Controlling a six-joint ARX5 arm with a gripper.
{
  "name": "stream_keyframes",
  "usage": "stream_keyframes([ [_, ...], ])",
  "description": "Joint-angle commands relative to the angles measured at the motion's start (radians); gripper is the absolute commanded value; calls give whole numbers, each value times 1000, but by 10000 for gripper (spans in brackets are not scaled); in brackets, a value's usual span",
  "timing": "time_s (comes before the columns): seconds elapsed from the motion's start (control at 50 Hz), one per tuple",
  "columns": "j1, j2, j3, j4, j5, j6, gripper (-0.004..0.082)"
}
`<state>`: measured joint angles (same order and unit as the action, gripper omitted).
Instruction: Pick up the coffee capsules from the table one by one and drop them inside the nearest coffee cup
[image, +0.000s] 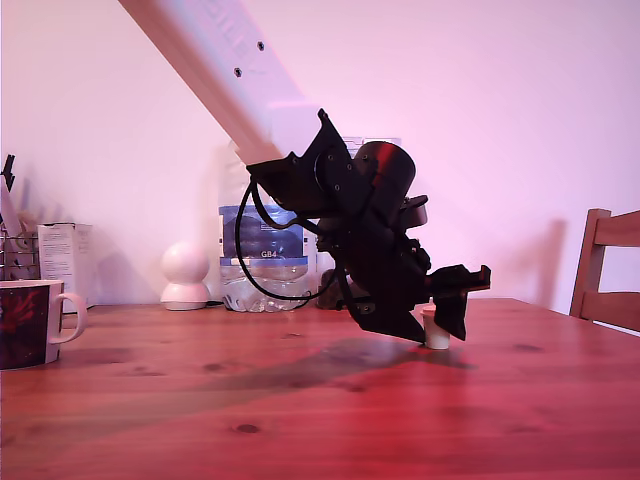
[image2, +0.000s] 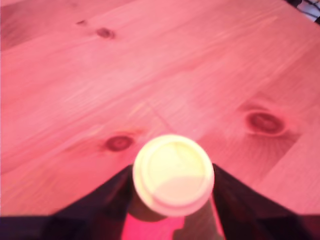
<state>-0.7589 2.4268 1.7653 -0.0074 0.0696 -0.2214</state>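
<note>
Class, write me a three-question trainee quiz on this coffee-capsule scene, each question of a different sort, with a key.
1. True or false: the capsule sits between the fingers of the hand.
2. In the exterior view, the coffee cup stands at the: A) left edge B) right edge C) centre.
3. Fill in: the capsule rests on the ____.

Key: 1 true; 2 A; 3 table.

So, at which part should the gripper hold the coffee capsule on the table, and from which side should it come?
Grip the coffee capsule across its tapered body, just under the wide flat rim, coming from above at a slant as the gripper is posed. The capsule stands upright on the table, so the fingers flank its sides, and the rim would probably catch on them if it slips.
</note>
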Motion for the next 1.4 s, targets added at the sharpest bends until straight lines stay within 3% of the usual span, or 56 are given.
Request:
stream_keyframes([
  [0.0,-5,34,-16,-34,6,5,387],
  [0.14,-5,32,-16,-49,9,5,383],
  [0.32,-5,16,-16,-56,52,5,264],
  [0.5,-4,-8,-16,-56,54,13,177],
  [0.64,-2,-21,-16,-57,54,23,159],
  [0.84,-2,-32,-16,-69,54,57,108],
  [1.02,-2,-60,-16,-112,53,140,106],
  [1.14,-2,-83,-17,-114,53,154,107],
  [1.16,-2,-89,-18,-112,53,181,107],
  [1.38,-2,-145,-54,-69,53,211,107],
])
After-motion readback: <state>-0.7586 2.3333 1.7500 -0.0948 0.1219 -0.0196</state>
